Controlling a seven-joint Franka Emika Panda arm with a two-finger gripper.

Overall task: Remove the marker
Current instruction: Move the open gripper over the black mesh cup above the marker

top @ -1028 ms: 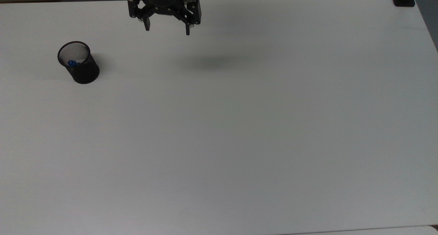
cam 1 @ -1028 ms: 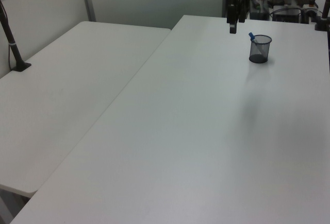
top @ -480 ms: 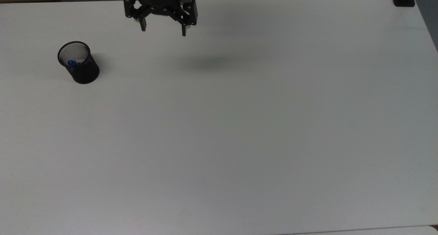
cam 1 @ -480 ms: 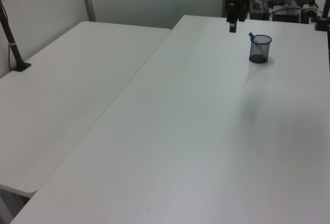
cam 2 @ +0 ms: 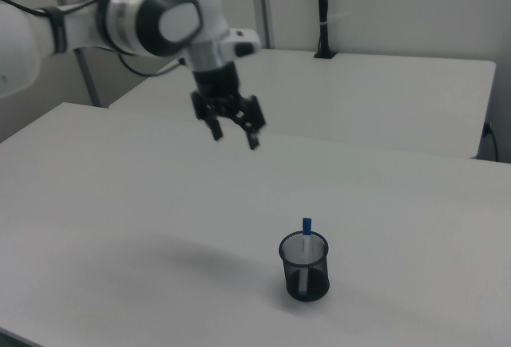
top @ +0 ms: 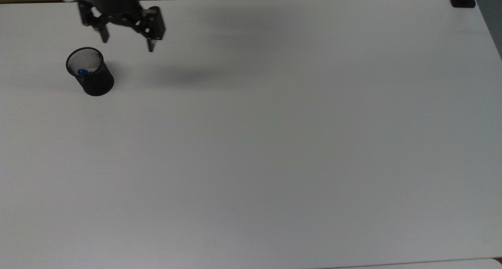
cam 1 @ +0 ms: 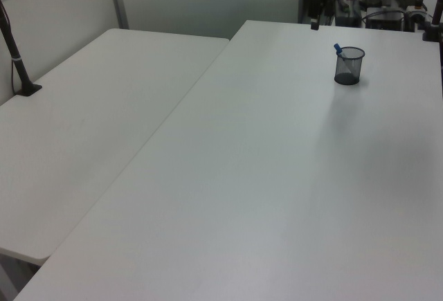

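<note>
Toward the top view's far left, the black mesh cup [top: 91,71] stands upright on the white table [top: 274,143], and the marker [top: 82,72] stands in it cap-up, leaning against the cup's inner wall. That placement explains the approach: the right view shows the blue cap [cam 2: 306,224] poking just above the rim while the white barrel runs down inside the mesh, so the cap end is the one part fingers can reach, and, as I judge it, only from straight overhead.

Just right of the cup in the top view, and a little farther back, the gripper [top: 127,44] hangs in the air, apart from both cup and marker. Its two fingers [top: 150,46] are spread wide with nothing between them, pointing downward. In the right view the gripper [cam 2: 234,133] hangs high above the table, well apart from the cup, with the white arm [cam 2: 152,16] reaching in from the right view's left and the wrist bent down. A soft shadow [top: 184,76] lies on the table to the right of the gripper in the top view.

The grasp looks not yet begun; the gripper would need to centre over the cap and come down.
</note>
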